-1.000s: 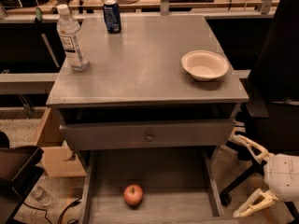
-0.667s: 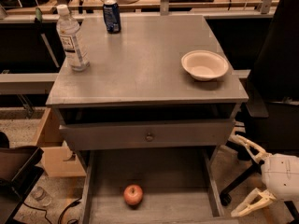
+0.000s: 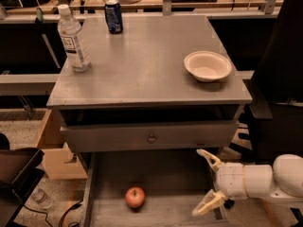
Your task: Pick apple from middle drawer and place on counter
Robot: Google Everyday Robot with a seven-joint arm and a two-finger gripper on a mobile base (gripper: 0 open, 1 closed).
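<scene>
Counter (image 3: 142,65), grey and flat: one clear water bottle (image 3: 73,38) upright near the left edge, one blue can (image 3: 113,16) upright toward the back-left corner, and one white bowl (image 3: 208,65) near the right edge, all well apart. Middle drawer (image 3: 163,171), standing open below a shut drawer front (image 3: 109,137) with a round knob (image 3: 151,138): one red apple (image 3: 135,197) on its floor near the front edge, left of centre. My gripper (image 3: 202,182), cream-coloured, sits at the drawer's right edge, fingers spread wide with nothing between them, well apart from the apple.
</scene>
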